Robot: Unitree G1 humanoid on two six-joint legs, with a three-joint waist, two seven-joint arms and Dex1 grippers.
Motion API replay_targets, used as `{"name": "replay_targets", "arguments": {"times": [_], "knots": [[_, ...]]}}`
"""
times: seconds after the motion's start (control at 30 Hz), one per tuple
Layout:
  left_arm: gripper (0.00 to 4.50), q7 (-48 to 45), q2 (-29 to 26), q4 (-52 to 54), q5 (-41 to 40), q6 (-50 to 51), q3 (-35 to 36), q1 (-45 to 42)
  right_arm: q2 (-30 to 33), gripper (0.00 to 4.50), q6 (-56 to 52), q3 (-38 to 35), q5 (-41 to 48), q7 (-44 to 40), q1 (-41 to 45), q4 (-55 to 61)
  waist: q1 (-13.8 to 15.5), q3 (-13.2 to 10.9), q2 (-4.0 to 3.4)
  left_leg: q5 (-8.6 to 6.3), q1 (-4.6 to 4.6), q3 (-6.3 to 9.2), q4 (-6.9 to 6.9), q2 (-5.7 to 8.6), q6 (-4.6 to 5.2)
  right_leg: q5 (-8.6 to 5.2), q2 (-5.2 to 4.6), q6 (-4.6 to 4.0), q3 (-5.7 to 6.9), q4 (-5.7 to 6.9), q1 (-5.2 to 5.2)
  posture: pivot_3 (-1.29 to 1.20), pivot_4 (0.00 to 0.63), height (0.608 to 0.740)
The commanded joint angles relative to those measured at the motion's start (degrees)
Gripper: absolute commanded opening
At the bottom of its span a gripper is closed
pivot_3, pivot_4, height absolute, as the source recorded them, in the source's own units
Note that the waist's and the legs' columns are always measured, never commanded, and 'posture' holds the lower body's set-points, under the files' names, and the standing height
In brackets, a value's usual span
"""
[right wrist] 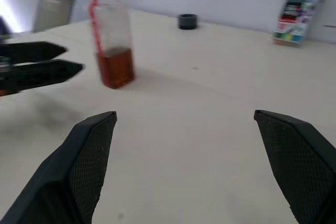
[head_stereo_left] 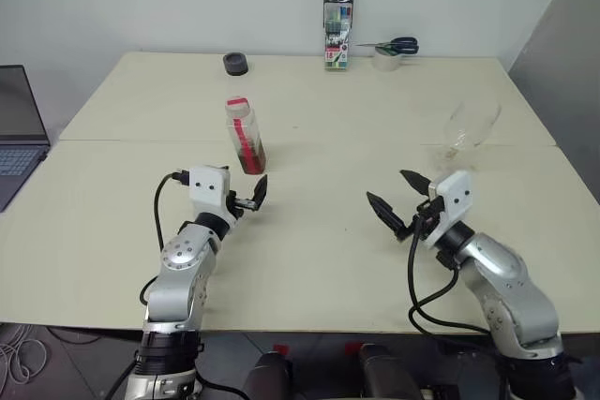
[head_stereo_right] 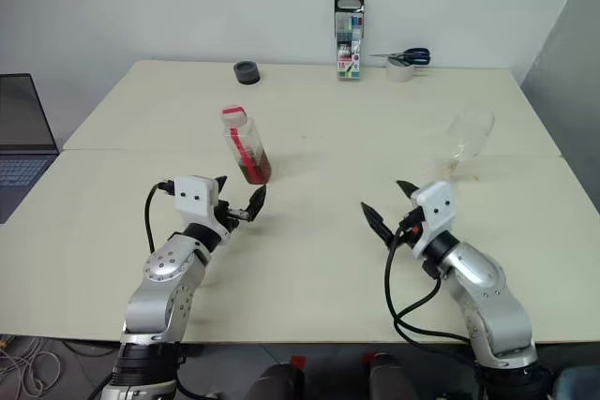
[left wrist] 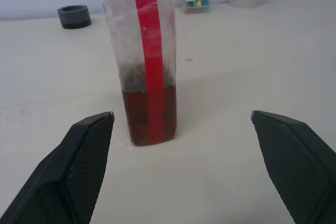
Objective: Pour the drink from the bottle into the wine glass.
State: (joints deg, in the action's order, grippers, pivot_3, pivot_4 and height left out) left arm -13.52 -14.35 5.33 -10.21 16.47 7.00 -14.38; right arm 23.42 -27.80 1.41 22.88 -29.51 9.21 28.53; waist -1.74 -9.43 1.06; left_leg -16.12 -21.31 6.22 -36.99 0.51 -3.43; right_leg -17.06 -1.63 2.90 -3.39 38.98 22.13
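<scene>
Amber drink (left wrist: 149, 116) is all sitting in the bottom third or so of the bottle (head_stereo_left: 246, 136), so as far as I can tell nothing's been poured yet. Cap (head_stereo_left: 237, 102) looks like it's on too, pinkish-red and white at the top. Bottle stands upright on the table (head_stereo_left: 328, 231), left of centre.

Glass (head_stereo_left: 466, 128) is way over on the right side, well apart from the bottle. It looks empty, but it's clear and pale against the table so it's honestly hard to read; I can't say if it's dead upright or leaning.

Left gripper (left wrist: 181, 124) has its jaws spread wide and holds nothing. It sits just short of the bottle and points straight at it, with the bottle lined up between the fingers in the wrist view. No contact yet.

Right gripper (head_stereo_left: 398, 196) is also wide open and empty, hovering over bare table near the glass but not touching it, angled in toward the middle.

So basically the whole job is still ahead: grab the bottle, deal with the cap, carry it over, tip it into the glass. My guess is the left one closing on the bottle comes first.
</scene>
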Motion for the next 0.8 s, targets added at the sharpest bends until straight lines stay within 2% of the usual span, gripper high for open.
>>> {"name": "replay_targets", "arguments": {"times": [0.03, 0.5, 0.8], "knots": [[4.47, 1.8, 0.6, -0.4, 0.1, 0.2, 0.8, -2.4, 2.2, 4.5, -3.7, -0.2, 3.7, -2.8, 2.4, 2.7, 0.0, 0.0, 0.0, 0.0, 0.0, 0.0, 0.0, 0.02, 0.0, 0.0, 0.0, 0.0, 0.0, -0.01, -0.01, 0.0, 0.15, 0.74], [4.47, 5.3, 1.2, -5.2, 1.8, 0.9, 0.4, -9.1, 3.8, 4.5, -5.0, -0.1, 5.6, -6.8, 6.6, 1.2, 0.1, 0.0, 0.03, 0.0, -0.07, 0.03, 0.01, 0.02, -0.01, 0.0, 0.0, 0.0, 0.04, -0.01, 0.05, 0.0, 0.15, 0.74], [4.47, 5.5, 1.8, -10.1, 2.0, -0.1, 0.1, -13.7, 3.1, 4.5, -4.4, -0.2, 5.4, -6.2, 8.8, 0.2, 0.1, 0.0, 0.04, 0.01, -0.11, 0.09, -0.01, 0.02, -0.01, 0.0, -0.01, 0.0, 0.11, -0.02, 0.06, 0.0, 0.15, 0.74]]}}
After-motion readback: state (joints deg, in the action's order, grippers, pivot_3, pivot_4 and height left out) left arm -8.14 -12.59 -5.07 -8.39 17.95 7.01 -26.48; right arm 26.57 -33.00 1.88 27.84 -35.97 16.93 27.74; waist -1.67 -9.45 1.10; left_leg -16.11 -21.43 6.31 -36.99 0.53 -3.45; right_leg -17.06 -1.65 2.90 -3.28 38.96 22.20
